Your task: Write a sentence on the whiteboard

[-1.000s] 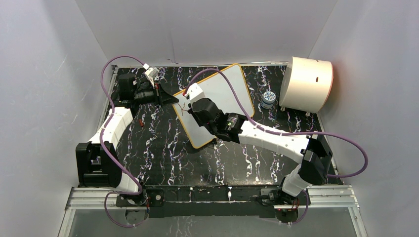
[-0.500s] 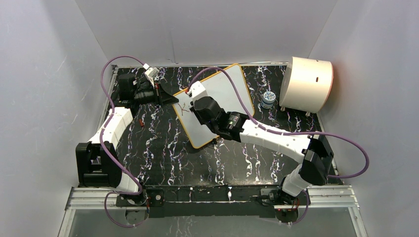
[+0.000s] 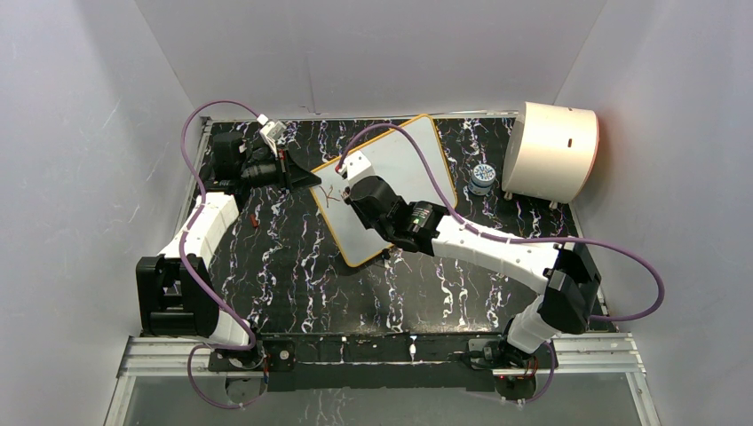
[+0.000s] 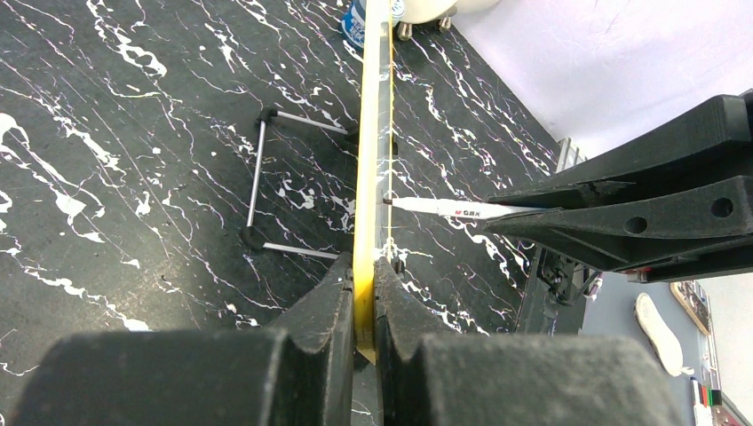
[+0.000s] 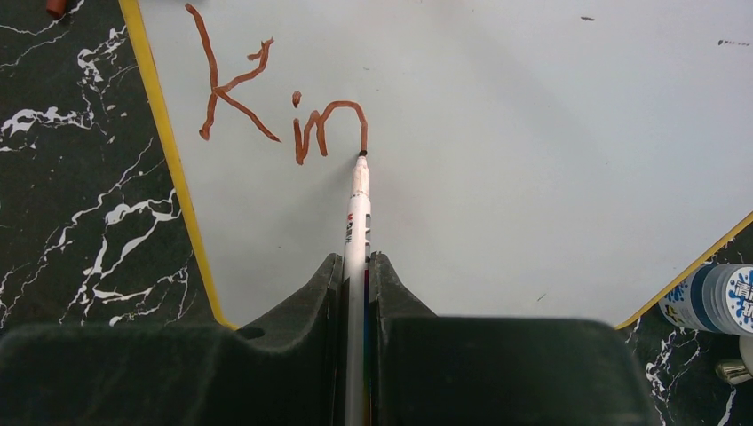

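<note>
The whiteboard (image 3: 410, 158) stands toward the far middle of the black marbled mat (image 3: 293, 266), turned at an angle, with a thin wire stand (image 4: 257, 186) at its back; the left gripper (image 4: 360, 297) is clamped tight on its yellow rim at the left corner; the right gripper (image 5: 357, 266) is closed around a white marker (image 5: 358, 200), whose tip touches the board right at the tail of the "n"; the sentence (image 5: 266, 106) reads only "Kin" in dark red; a small blue-and-white jar (image 3: 482, 177) sits just beside the board's right edge, near the cream drum (image 3: 550, 151).
</note>
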Motion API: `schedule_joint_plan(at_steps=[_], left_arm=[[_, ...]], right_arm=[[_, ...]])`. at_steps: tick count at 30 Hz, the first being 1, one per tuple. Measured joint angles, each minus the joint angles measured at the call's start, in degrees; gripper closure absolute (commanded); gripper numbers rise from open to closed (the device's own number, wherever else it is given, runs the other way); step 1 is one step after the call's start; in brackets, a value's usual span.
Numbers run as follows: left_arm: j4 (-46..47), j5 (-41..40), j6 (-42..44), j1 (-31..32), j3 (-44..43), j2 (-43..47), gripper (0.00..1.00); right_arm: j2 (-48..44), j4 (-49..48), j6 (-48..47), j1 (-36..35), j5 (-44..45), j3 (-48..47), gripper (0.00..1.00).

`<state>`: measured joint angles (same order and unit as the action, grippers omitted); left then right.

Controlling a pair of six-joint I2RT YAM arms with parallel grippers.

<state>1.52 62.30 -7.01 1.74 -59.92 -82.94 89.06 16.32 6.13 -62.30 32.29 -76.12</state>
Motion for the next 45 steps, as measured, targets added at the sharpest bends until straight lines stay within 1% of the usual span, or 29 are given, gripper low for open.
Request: schedule_joint_plan(at_steps=[12, 19, 25, 30, 45], left_arm=[[-0.1, 0.0, 0.2, 0.0, -0.1, 0.0, 1.0], [-0.3, 0.0, 0.3, 0.0, -0.2, 0.0, 1.0], [-0.3, 0.0, 0.4, 0.1, -0.2, 0.0, 1.0], [-0.3, 0.0, 0.4, 0.1, -0.2, 0.0, 1.0], [-0.4, 0.0, 0.4, 0.1, -0.2, 0.0, 1.0]], right_arm=[[-0.7, -0.5, 0.1, 0.0, -0.7, 1.0, 1.0], [-5.5, -3.1, 0.0, 0.5, -1.0, 5.8, 1.0], [-9.1, -5.7, 0.1, 3.1, -1.7, 7.5, 1.0], [-9.2, -6.2, 0.2, 4.4, -2.5, 7.7, 1.0], [-7.4, -6.2, 0.3, 4.4, -3.0, 7.7, 1.0]])
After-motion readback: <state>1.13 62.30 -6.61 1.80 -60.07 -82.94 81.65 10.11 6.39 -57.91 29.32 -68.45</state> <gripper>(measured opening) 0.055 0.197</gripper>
